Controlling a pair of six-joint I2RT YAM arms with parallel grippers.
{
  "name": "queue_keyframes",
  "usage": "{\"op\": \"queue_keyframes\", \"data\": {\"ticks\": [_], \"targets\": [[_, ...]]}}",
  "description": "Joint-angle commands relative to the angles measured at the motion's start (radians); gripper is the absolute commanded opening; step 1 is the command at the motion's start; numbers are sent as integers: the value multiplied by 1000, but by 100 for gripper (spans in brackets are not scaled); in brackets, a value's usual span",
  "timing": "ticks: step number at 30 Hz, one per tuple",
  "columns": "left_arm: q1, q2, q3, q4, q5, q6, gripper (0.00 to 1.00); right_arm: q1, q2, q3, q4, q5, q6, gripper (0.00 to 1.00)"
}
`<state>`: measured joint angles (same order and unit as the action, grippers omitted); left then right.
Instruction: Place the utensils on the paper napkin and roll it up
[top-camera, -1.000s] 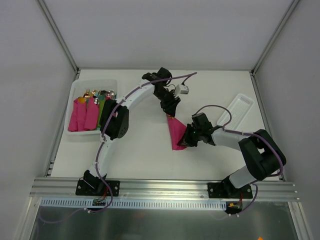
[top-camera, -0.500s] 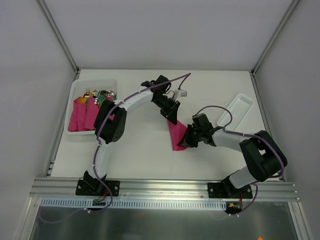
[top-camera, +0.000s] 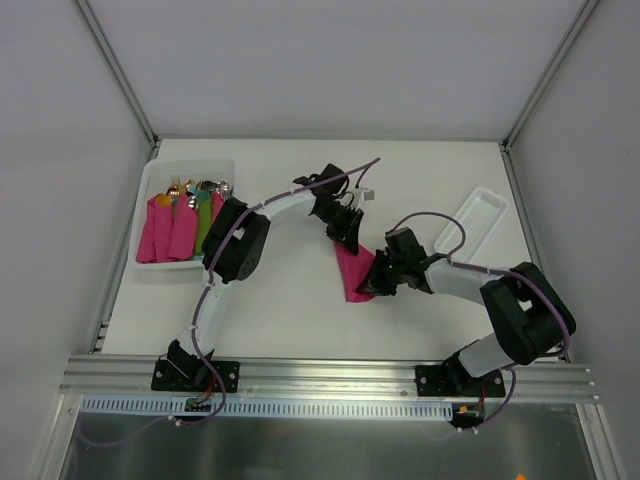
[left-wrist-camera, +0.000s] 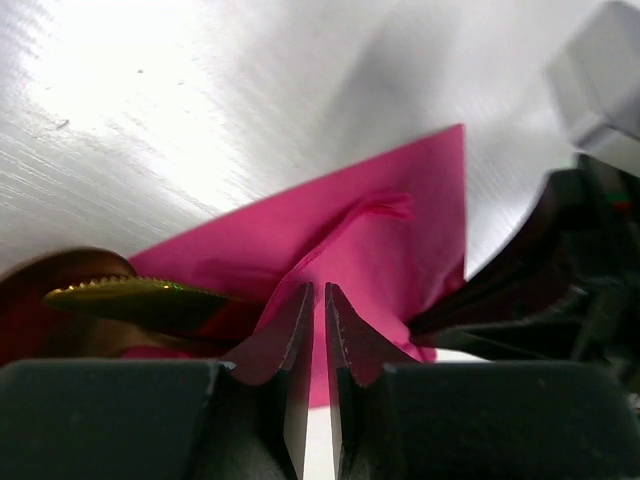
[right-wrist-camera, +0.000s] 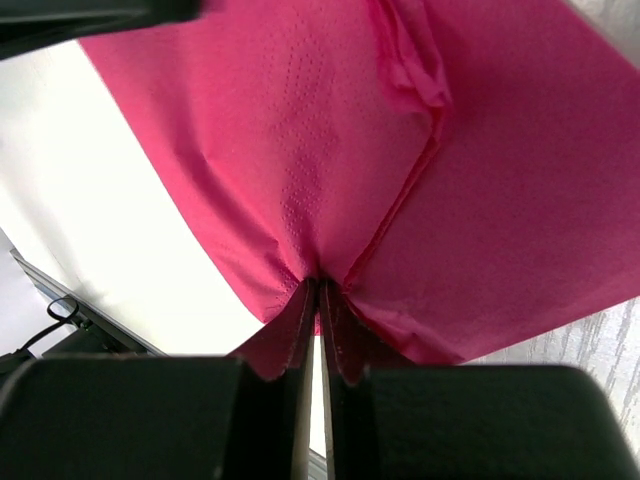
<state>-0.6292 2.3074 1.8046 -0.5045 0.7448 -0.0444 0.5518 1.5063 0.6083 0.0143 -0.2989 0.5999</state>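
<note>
From above, the paper napkin (top-camera: 349, 282) lay mid-table, the left gripper (top-camera: 347, 238) at its far corner and the right gripper (top-camera: 373, 284) at its right edge. Only the right wrist view showed the jaws clenched on its paper. Only the left wrist camera caught the utensils (left-wrist-camera: 135, 296): a gold serrated blade and a rounded, spoon-like piece beside the fold.

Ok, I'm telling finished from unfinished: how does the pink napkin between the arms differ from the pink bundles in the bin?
The paper napkin is a loose fold on the table, pinched in the jaws of the right gripper; the bundles lie rolled in the bin. The bundles show several cutlery tips; the napkin shows two utensils at its edge. Both are magenta-pink.
</note>
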Motion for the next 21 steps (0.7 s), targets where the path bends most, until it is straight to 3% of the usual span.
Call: {"op": "queue_keyframes", "data": {"ticks": [1,5,13,18,21], "targets": [[-17,33,33,26,-42,-49,9,5,11,-44,-148,87,-29,6],[-33,52,30,38,-76,-46,8,5,12,-38,-148,81,-35,7],[-50,80,59,40,-159,-54,8,7,-57,-28,-146,66,-54,32],[-55,81,33,40,-190,-57,8,5,-127,-2,-160,70,-52,35],[-58,78,16,40,-206,-57,6,4,-146,7,-162,101,-46,31]]}}
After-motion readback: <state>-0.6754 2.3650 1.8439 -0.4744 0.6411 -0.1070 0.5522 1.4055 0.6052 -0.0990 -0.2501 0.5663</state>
